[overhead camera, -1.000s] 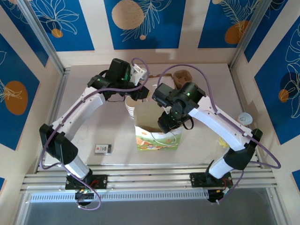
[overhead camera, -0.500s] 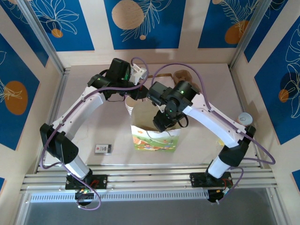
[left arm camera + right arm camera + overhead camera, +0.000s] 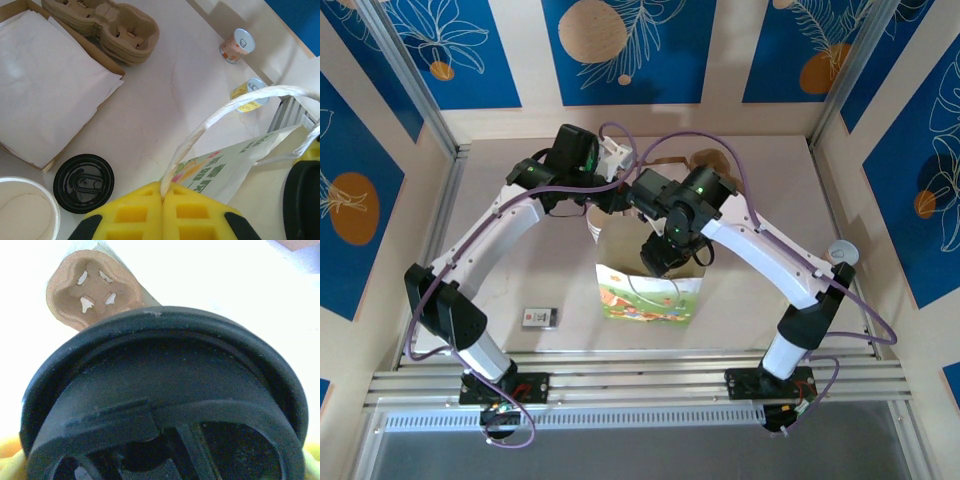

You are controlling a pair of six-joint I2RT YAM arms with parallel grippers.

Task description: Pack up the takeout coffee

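The takeout coffee's round black lid (image 3: 165,390) sits right in front of the right wrist camera, with white bag walls around it. My right gripper (image 3: 665,256) reaches down into the open paper bag (image 3: 650,292) at the table's middle and is shut on the coffee, with yellow fingers (image 3: 7,456) edging the lid. The cup's body is hidden under the lid. A brown cup carrier (image 3: 92,287) lies on the table behind the bag. My left gripper (image 3: 162,194) is shut on the bag's white handle (image 3: 210,120), holding it up at the bag's far left corner (image 3: 613,196).
Another black lid (image 3: 83,183) and a lidless cream cup (image 3: 22,210) stand left of the bag. A tray of white napkins (image 3: 45,85) and stacked cardboard carriers (image 3: 115,25) lie behind, and two cans (image 3: 236,45) stand to the right. A small packet (image 3: 539,318) lies front left.
The right arm has moved slightly left with the coffee. The bag has shifted slightly left. The left arm has held still.
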